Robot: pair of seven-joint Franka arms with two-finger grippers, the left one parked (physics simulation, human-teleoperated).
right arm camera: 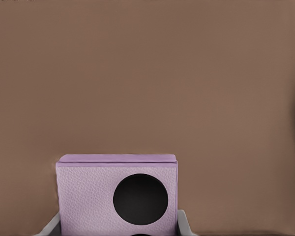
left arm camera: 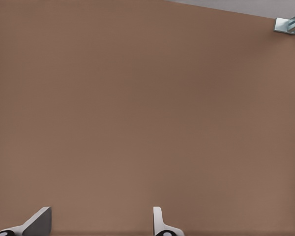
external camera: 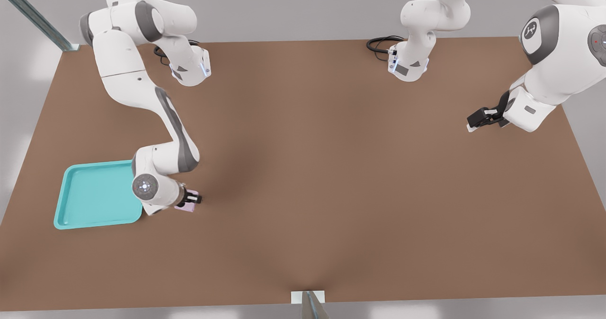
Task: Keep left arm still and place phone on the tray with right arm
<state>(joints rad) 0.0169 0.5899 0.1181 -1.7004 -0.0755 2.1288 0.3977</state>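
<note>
The gripper [external camera: 191, 199] pinches the phone [right arm camera: 117, 195] between its fingertips (a lens faces the wrist camera). The tray [external camera: 75, 200] lies just beside the gripper, behind its wrist, toward the front view's left.

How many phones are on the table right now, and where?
1. The phone sits between the gripper fingers, just off the tray on the front view's right side. No other shows.

A simulated robot lab: bare brown table [external camera: 303, 167], plain grey walls, metal frame strut [external camera: 35, 16].
</note>
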